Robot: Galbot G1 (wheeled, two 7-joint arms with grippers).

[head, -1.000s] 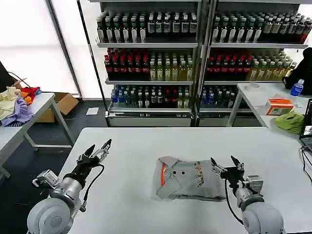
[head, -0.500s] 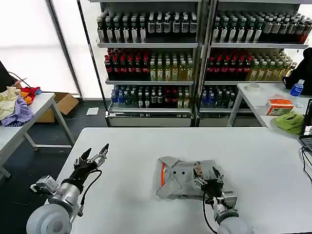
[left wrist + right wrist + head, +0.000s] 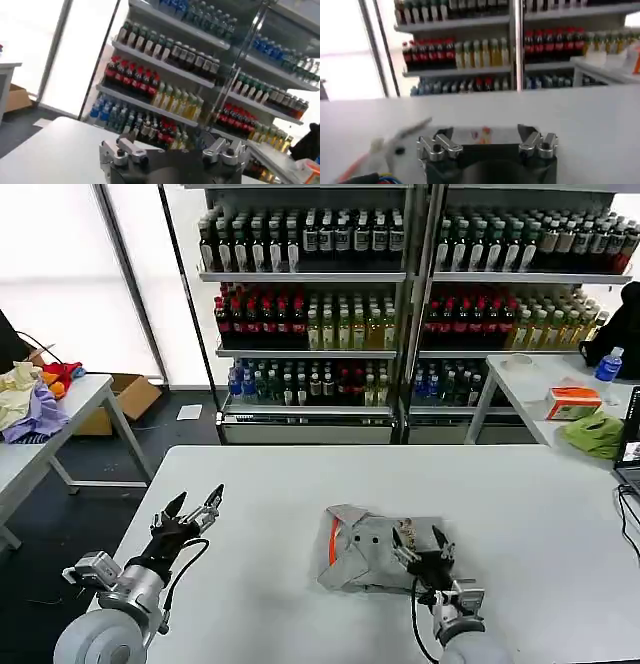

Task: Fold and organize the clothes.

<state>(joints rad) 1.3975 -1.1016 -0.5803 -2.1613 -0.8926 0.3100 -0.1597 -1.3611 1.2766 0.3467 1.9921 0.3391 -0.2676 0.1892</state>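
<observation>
The grey polo shirt (image 3: 375,556) lies partly folded on the white table (image 3: 300,484), a little right of the table's centre and toward the near edge. Its collar, with the orange inner lining showing, faces left; two small buttons are visible on the upper surface, and the coloured chest print sits just beyond the right gripper.

Right gripper (image 3: 421,542) — positioned over the near right part of the shirt, fingers spread apart and empty of cloth. From the head view, contact between the fingertips and the fabric cannot be confirmed. In the right wrist view, the gripper (image 3: 487,145) points across the table toward the shelving, and a small part of the chest print appears between its finger bases.

Left gripper (image 3: 190,511) — held above the left part of the table, well apart from the shirt, fingers spread and holding nothing. The left wrist view shows the same gripper (image 3: 172,150) aimed at the far shelving.

Beyond the table stand shelves of bottles (image 3: 400,304). A side table at far left carries a heap of yellow, purple and red garments (image 3: 30,399). Another table at far right carries a lime-green cloth (image 3: 592,432) and an orange-topped box (image 3: 572,401).
</observation>
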